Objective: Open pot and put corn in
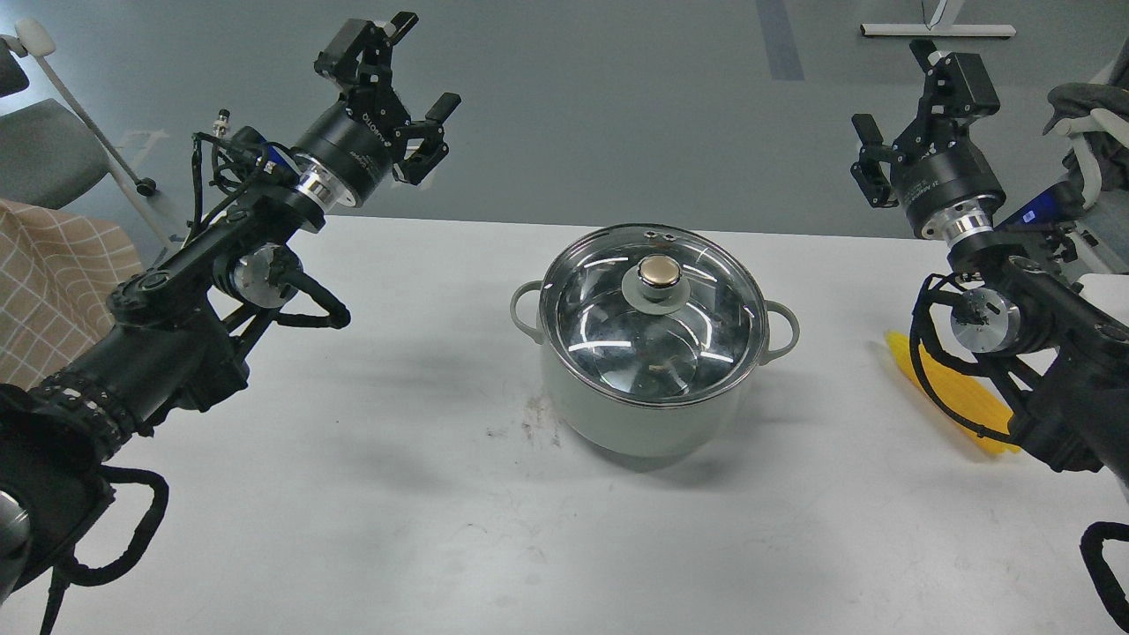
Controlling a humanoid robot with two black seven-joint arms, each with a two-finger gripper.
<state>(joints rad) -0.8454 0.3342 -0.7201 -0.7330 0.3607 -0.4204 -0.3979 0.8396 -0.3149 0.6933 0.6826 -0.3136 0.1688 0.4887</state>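
Observation:
The pale grey-green pot [617, 414] stands in the middle of the white table, covered by a round glass lid [600, 309] with a gold knob [659, 272]. The yellow corn [957, 395] lies on the table at the right, partly hidden behind my right arm. My left gripper [422, 63] is open and empty, raised high beyond the table's far left edge. My right gripper [893, 95] is open and empty, raised high at the far right, above and behind the corn.
A grey chair [44, 150] and a checked beige cloth [53, 282] are off the table's left side. More equipment [1080, 115] stands at the right edge. A dirty smudge [534, 423] marks the table left of the pot.

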